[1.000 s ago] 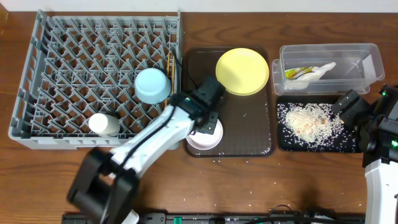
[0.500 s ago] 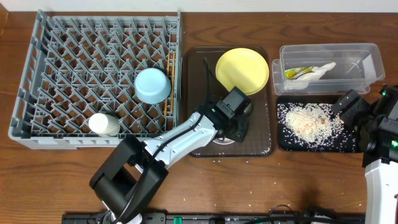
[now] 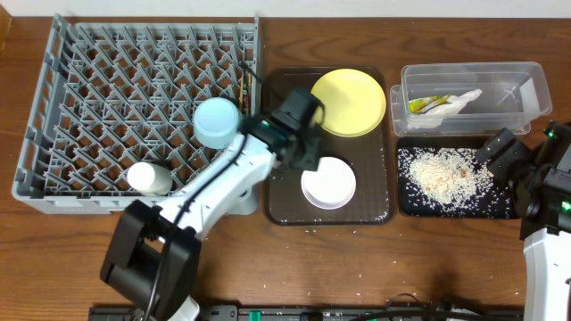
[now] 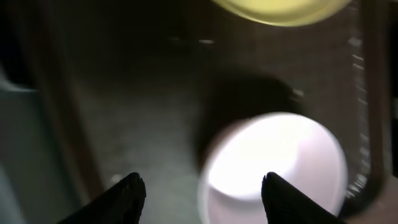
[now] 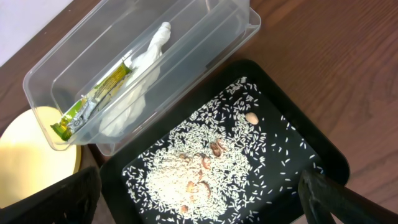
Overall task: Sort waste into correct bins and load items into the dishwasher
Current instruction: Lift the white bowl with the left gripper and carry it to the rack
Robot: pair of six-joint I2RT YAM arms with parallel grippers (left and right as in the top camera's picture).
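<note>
The print on the wrapper [image 5: 99,93] is too small to read in the right wrist view. The wrapper lies with the napkin [image 5: 138,78] in the clear tub [image 3: 535,89] at the upper right of the overhead frame.

In the blurred left wrist view, the left gripper [image 4: 202,186] has its fingers [image 4: 127,190] apart and holds nothing. The white bowl [image 4: 273,168] sits at the lower right, its rim reaching between the two tips and closer to the right-hand one; whether it touches either cannot be told. From overhead, this bowl [image 3: 328,182] rests on the brown tray [image 3: 375,209] at centre, just below the yellow plate [image 3: 348,102], with the left gripper [image 3: 306,156] beside its upper left edge.

The right gripper [image 5: 202,199] is spread wide and empty above the black tray [image 5: 311,149] of rice [image 5: 199,168].

The rack [image 3: 34,134] on the left holds the blue bowl [image 3: 219,122], the white cup [image 3: 149,178] and the chopsticks [image 3: 243,89] at its right wall.
</note>
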